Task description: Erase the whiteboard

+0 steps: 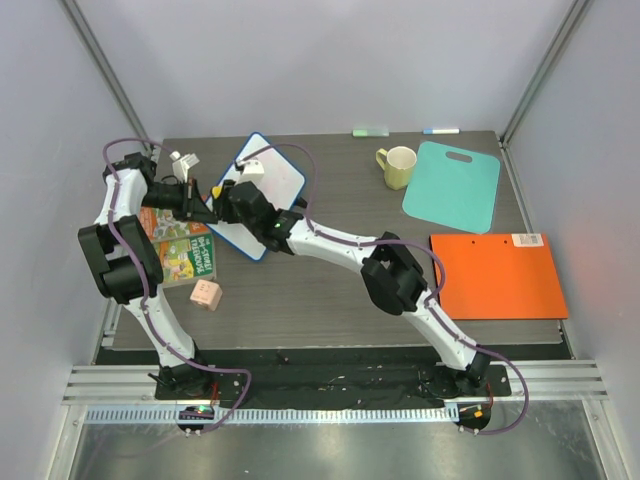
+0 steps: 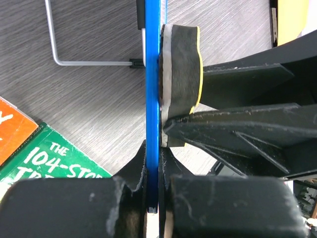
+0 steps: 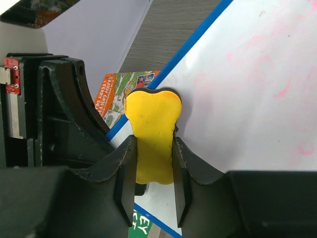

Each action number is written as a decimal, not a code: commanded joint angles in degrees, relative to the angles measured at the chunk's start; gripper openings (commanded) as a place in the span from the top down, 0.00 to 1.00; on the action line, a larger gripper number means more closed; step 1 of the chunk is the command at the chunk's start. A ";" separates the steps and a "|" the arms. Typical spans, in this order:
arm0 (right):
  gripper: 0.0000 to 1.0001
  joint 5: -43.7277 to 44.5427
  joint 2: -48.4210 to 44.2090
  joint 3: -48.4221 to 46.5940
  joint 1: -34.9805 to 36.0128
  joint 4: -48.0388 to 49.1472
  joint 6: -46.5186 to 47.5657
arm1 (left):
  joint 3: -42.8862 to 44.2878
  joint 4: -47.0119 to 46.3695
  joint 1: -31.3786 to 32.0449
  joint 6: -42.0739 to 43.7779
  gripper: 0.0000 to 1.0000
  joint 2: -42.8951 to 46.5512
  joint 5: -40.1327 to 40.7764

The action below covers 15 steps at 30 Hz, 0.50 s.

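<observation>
**A:** What's taking up the most room?

**B:** The grey wood-grain table (image 1: 330,300). On it the whiteboard (image 1: 280,172) is sitting with the picture books (image 1: 185,250) just to its left and the mug (image 1: 398,166) well off to its right. It's a smooth white rectangle with a thin blue rim and rounded corners. Its long side is running away from the arms, slanting a little.

**A:** Is it lying flat?

**B:** It's looking tipped up on its wire stand, though I can't tell how steeply.

**A:** And the arms?

**B:** Both are reaching to the board's near-left corner. The left gripper (image 2: 157,196) is pinching the blue rim, fingers closed tight on it from both faces, steadying the board. The right gripper (image 3: 153,173) is squeezing the waist of an eraser (image 3: 151,124), narrow jaws on either side of it.

**A:** What kind of eraser?

**B:** It's bone-shaped, with a hard yellow back and a dark felt pad. The pad is pressing against the white face, just inside the rim.

**A:** What's left to wipe?

**B:** Faint pink smears (image 3: 285,89) are showing further up the board's face from the eraser, away from that corner. So I'd judge the next stroke is going along the long side toward them, and the right arm is the one placed for it.
</observation>
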<state>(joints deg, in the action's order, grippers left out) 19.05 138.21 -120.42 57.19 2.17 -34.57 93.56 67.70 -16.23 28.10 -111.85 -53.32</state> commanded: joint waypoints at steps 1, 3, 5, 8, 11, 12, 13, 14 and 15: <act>0.99 4.60 2.76 3.79 -2.87 -11.57 -3.66 | -1.45 2.08 5.33 5.92 1.00 1.20 2.26; 0.99 3.90 3.03 5.01 -4.70 -12.98 -5.42 | -1.36 2.17 5.42 5.92 1.00 1.29 2.34; 0.99 2.32 3.03 6.42 -6.03 -12.55 -6.21 | -1.45 2.26 5.42 6.00 1.00 1.37 2.43; 0.99 -1.11 2.77 8.88 -9.02 -11.32 -6.56 | -1.36 2.87 5.42 6.44 1.00 1.37 2.87; 0.99 -2.70 2.06 12.31 -11.39 -8.34 -7.44 | -1.36 3.40 5.42 6.88 1.00 1.37 2.96; 0.99 -2.79 2.32 12.23 -11.83 -8.24 -7.10 | -1.36 3.49 5.42 7.06 1.00 1.37 2.96; 0.99 -3.22 2.76 12.05 -12.53 -8.33 -6.66 | -1.36 3.58 5.42 7.06 1.00 1.37 2.87; 0.99 -3.66 3.11 11.88 -12.89 -8.24 -6.39 | -1.36 3.49 5.33 7.06 1.00 1.37 2.87; 0.99 -4.36 3.38 10.92 -13.15 -8.15 -6.04 | -1.36 3.49 5.42 6.97 1.00 1.46 2.87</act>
<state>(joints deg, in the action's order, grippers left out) 14.13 135.90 -111.50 47.18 2.79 -42.44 93.56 67.51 -16.19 27.18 -111.85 -53.34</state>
